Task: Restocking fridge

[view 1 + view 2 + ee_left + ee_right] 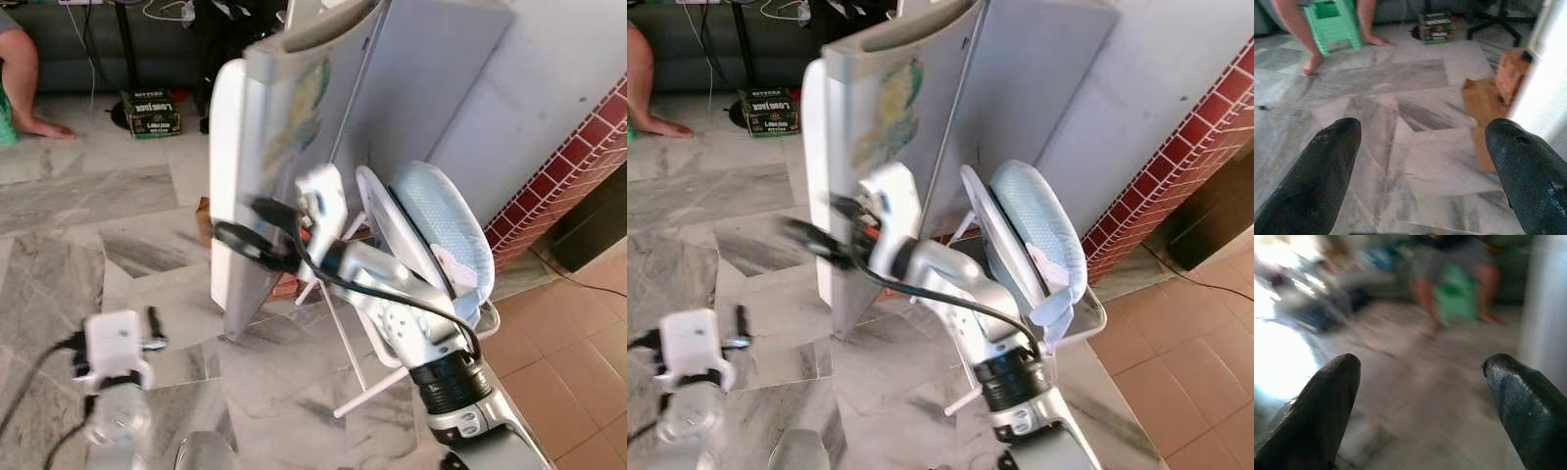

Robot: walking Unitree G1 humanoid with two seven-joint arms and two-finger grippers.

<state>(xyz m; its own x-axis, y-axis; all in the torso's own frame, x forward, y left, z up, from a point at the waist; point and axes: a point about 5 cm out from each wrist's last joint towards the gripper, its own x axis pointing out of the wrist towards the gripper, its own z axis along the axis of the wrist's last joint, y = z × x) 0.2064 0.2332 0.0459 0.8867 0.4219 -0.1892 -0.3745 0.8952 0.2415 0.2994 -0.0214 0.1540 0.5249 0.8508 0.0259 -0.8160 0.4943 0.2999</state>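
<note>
Two spread-fingered grippers, right gripper (257,235) beside fridge door (279,147).

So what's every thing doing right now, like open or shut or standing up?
Fridge door: swung open.
Right gripper: fingers apart, empty, at the fridge door's edge.
Left gripper: fingers apart, empty, high over the floor.
High chair: unfolded, standing beside the fridge.
Green stool: upright, between a person's legs.
Green box: standing on the floor; cannot tell if open.
</note>
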